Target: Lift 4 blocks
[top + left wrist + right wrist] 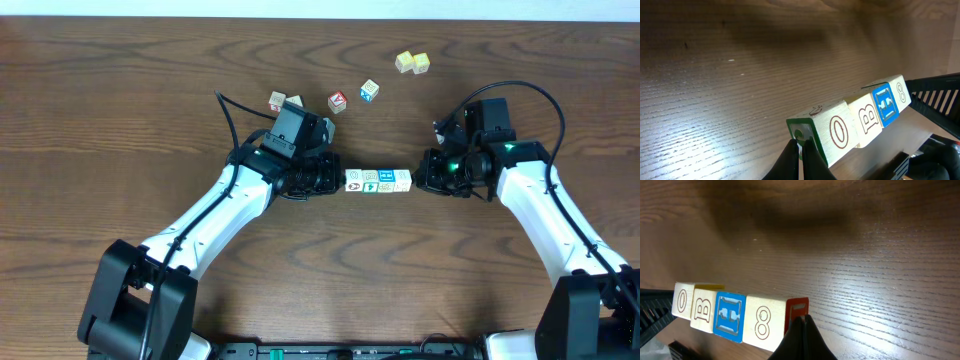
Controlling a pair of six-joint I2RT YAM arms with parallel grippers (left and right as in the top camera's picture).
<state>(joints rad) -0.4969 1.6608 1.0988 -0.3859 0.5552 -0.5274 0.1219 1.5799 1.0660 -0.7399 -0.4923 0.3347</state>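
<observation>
Four blocks (378,181) form one tight row between my two grippers. The left wrist view shows faces O (837,132), B (868,119), blue (885,105) and 8 (900,92). My left gripper (800,142) is shut, its tips pressed against the green end face of the O block. My right gripper (802,317) is shut too, pushing on the red end face (797,309) of the 8 block (763,321). A shadow lies beneath the row, which is held high above the wood. From above, the left gripper (340,180) and right gripper (417,180) flank the row.
Behind the row lie loose cubes: two yellow ones (412,62) at the back right, a red-faced cube (338,101), a pale-blue one (370,90) and a pair (285,101) just behind the left arm. The wooden table (120,120) stretches all around.
</observation>
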